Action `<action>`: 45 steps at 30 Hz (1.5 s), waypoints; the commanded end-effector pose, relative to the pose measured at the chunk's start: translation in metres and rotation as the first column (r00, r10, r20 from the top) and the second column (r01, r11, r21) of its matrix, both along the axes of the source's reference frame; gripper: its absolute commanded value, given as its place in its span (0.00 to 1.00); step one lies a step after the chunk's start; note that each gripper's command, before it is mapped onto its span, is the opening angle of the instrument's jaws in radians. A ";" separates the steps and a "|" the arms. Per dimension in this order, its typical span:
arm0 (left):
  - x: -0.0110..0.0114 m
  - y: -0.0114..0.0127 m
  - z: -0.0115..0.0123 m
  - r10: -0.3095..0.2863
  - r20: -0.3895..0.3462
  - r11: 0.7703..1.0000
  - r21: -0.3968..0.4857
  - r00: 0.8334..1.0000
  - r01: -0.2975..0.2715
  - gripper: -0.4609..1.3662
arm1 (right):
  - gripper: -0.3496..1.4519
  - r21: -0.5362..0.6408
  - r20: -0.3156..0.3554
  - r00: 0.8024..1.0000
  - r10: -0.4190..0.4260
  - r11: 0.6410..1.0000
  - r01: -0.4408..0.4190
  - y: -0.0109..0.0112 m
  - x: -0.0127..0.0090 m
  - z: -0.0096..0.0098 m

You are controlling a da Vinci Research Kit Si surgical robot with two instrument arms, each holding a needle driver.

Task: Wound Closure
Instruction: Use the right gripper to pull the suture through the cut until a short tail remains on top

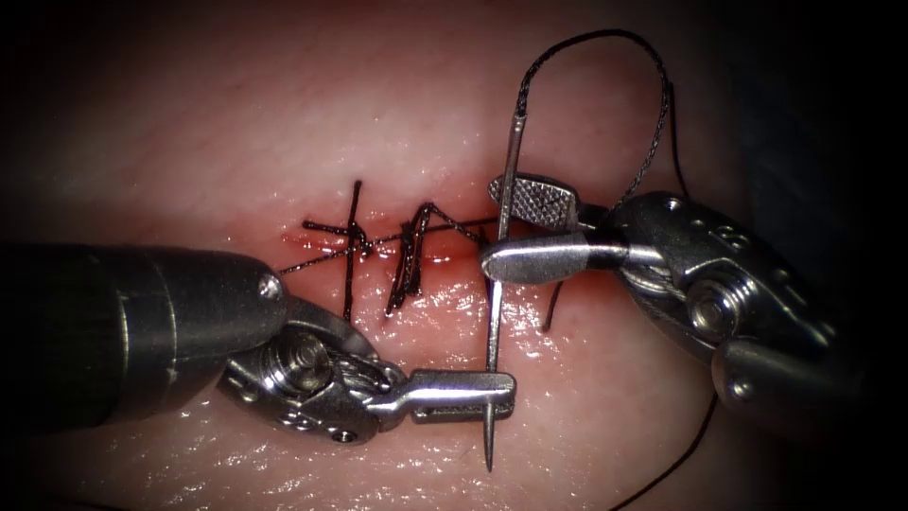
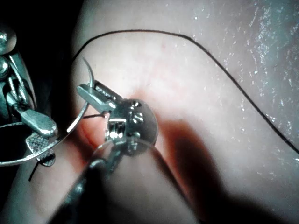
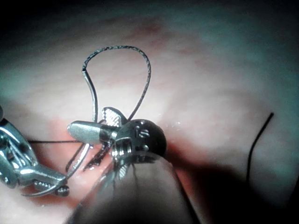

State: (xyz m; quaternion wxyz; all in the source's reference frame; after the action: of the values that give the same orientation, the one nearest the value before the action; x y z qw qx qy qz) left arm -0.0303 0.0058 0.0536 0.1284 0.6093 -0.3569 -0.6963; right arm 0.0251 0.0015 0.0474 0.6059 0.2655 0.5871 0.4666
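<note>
The curved needle [image 1: 494,331] stands nearly upright across the right end of the cut [image 1: 445,257] and looks free of the tissue [image 1: 236,123]. My left tool [image 1: 509,396] is shut on the needle just behind its point, near the front of the tissue. My right tool [image 1: 490,224] is open, with one jaw on each side of the needle's upper half. Thread [image 1: 605,34] loops from the needle's tail behind the right tool. The left wrist view shows the left tool [image 2: 84,91] gripping the needle [image 2: 78,119]. The right wrist view shows the right tool [image 3: 88,119] open under the thread loop [image 3: 126,48].
Two dark stitches [image 1: 352,248] [image 1: 407,265] with crossing thread ends close the cut left of the needle. A short thread end [image 1: 553,308] lies just right of the needle. Thin thread [image 1: 705,426] trails off past the right tool's wrist toward the front right.
</note>
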 end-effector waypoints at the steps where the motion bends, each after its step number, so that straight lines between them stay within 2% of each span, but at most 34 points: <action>1: 0.0000 0.0000 0.0000 0.006 -0.005 1.000 0.002 1.000 -0.006 0.06 | 0.86 -0.005 -0.003 1.000 -0.005 1.000 0.005 0.0001 -0.0001 -0.0001; 15: 0.0002 0.0001 -0.0001 0.008 -0.004 1.000 0.003 1.000 -0.008 0.06 | 0.87 -0.022 0.023 1.000 0.006 1.000 -0.005 0.0012 -0.0017 0.0002; 26: 0.0026 0.0010 0.0000 -0.011 -0.017 1.000 0.018 1.000 0.012 0.06 | 0.87 -0.039 0.036 0.999 0.009 0.999 -0.007 0.0015 -0.0048 0.0010; 28: 0.0032 0.0012 -0.0001 -0.015 -0.021 1.000 0.022 1.000 0.016 0.06 | 0.87 -0.062 0.036 0.999 -0.004 0.998 0.006 0.0010 -0.0060 0.0015; 36: 0.0045 0.0017 0.0001 -0.028 -0.021 0.999 0.039 0.999 0.028 0.06 | 0.88 -0.150 0.046 0.998 -0.037 0.988 0.044 -0.0010 -0.0081 0.0022; 41: 0.0053 0.0019 0.0001 -0.031 -0.024 0.998 0.048 0.999 0.032 0.06 | 0.81 -0.217 0.089 0.992 -0.084 0.971 0.102 -0.0032 -0.0079 0.0024; 45: 0.0060 0.0022 -0.0001 -0.036 -0.017 0.997 0.062 0.999 0.037 0.06 | 0.83 -0.286 0.161 0.979 -0.123 0.944 0.165 -0.0046 -0.0070 0.0027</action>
State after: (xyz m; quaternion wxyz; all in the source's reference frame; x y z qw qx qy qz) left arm -0.0241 0.0080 0.0535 0.0976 0.6011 -0.3470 -0.7133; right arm 0.0186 -0.0034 0.0501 0.7144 0.1778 0.5843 0.3414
